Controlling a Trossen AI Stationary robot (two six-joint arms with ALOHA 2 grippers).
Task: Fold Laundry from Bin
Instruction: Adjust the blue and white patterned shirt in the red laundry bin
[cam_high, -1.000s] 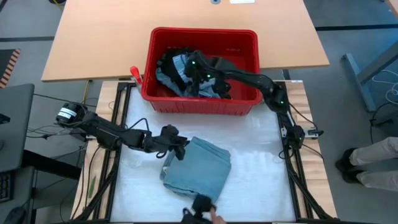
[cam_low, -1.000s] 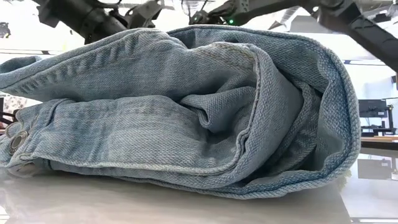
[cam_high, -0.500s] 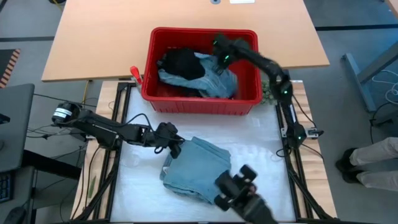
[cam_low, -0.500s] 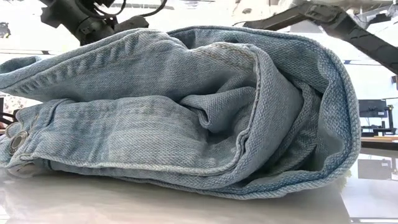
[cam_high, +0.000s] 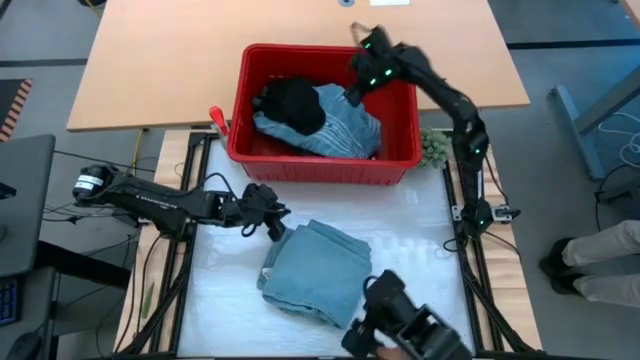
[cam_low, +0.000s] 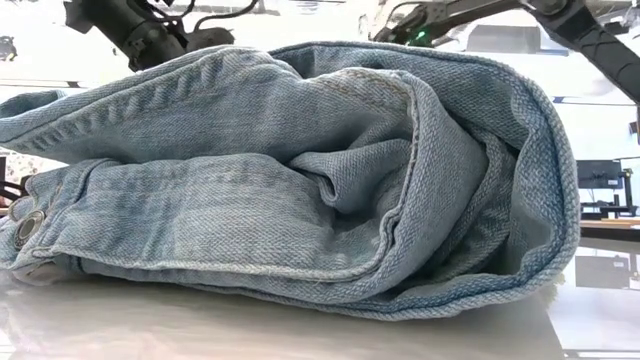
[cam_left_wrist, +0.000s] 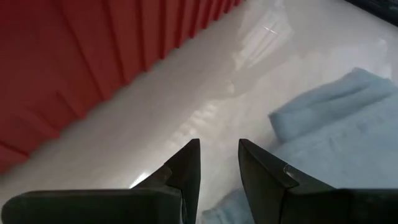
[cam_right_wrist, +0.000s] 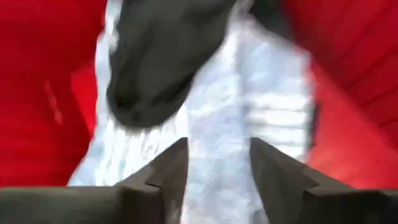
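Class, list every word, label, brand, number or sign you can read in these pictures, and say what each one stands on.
None can be read.
The folded denim garment has a metal button whose face shows no legible lettering.
The red bin shows no label or print.
Faint marks on the bin's inner wall in the right wrist view are too blurred to read.

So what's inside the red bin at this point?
The bin holds a black garment lying on a blue-white striped one. Whatever lies beneath them is covered. The right gripper hangs open above the pile, holding nothing.
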